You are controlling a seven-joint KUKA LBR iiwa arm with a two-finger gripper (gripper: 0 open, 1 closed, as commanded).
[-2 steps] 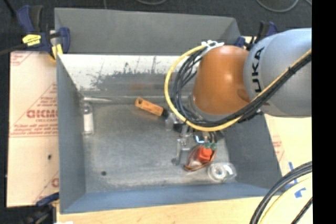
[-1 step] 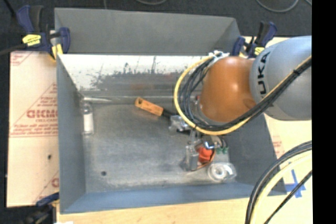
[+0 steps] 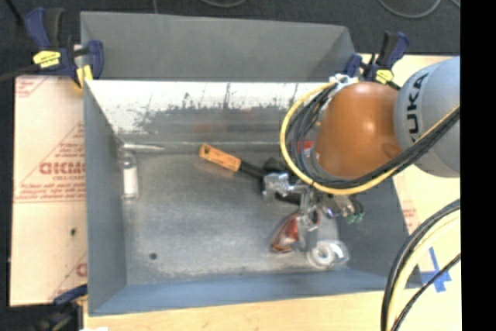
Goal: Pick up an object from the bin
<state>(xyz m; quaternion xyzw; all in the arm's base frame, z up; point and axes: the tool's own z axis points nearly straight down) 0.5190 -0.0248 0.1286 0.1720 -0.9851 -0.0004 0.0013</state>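
Grey metal bin (image 3: 155, 275), sloped walls, scuffed floor. My arm reaches in over the bin's right edge, with its rounded orange wrist cover (image 3: 353, 128) ringed by yellow and black cables (image 3: 288, 137). Below the cover the gripper (image 3: 307, 215) hangs low near the bin's near right corner. I cannot tell whether it is open or closed, too cluttered there.

An orange-handled tool with a black shaft (image 3: 219, 158) lies slantwise mid-floor, nearer the far wall, dark end toward the gripper. A clear plastic vial (image 3: 129, 181) lies by the left wall, well apart from the rest. A small reddish-brown object (image 3: 285, 236), shape unclear, lies on the floor right at the gripper's tip, close to the near wall; contact not clear. A white ring-shaped piece (image 3: 327, 253) lies just beside it, deeper in that corner.
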